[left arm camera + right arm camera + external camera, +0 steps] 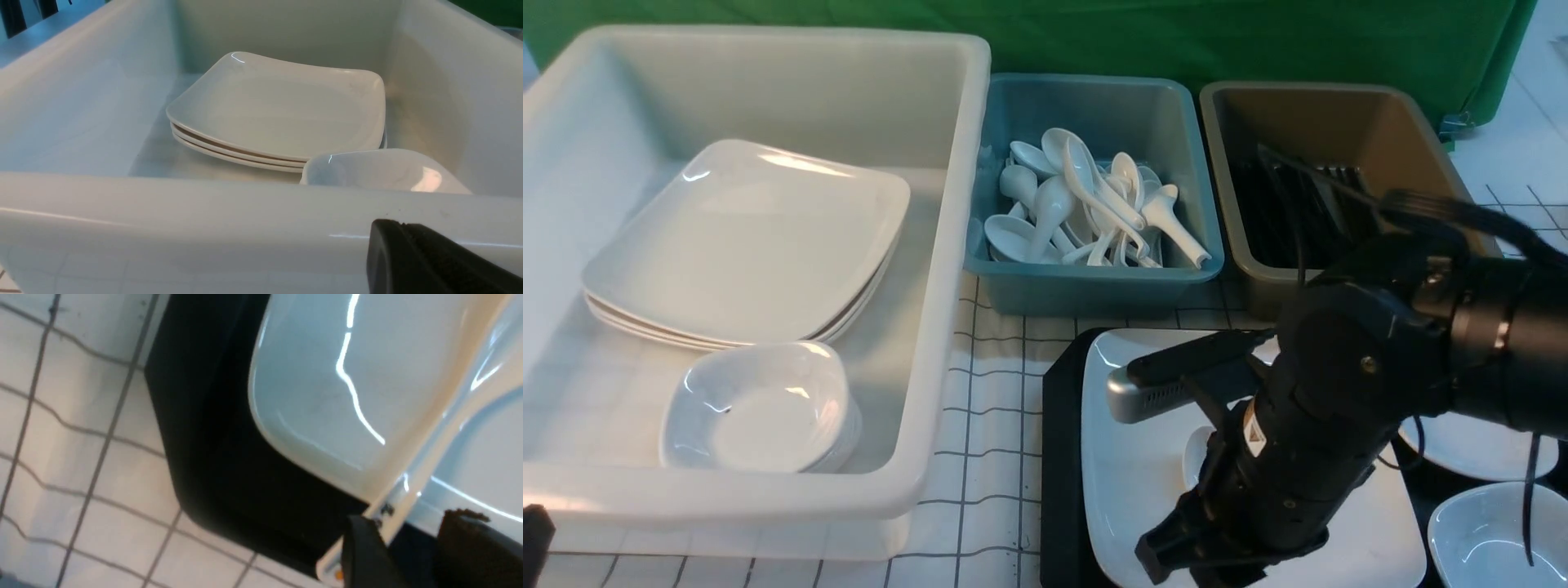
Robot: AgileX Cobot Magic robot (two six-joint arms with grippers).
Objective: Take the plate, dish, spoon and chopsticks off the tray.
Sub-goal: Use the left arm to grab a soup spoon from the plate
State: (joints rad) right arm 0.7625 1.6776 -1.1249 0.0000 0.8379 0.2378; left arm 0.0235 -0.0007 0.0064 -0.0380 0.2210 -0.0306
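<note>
Right end effector (410, 524) stands parted astride the white spoon's handle at the near rim of the glossy white square plate (1135, 474), seemingly lying flat, square to the black rectangular plastic tray (1059, 457).

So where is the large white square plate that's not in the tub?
Front view, low right: the plate lies on the black rectangular tray, beneath the right arm.

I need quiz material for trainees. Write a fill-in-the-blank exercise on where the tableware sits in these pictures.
1. The teal tub holds a heap of white ___.
2. The brown tub holds black ___.
3. The plate under the right arm rests on a black ___.
4. In the big white tub, the small dishes sit nearer the robot than the stacked ___.
Missing words: spoons; chopsticks; tray; plates.
</note>
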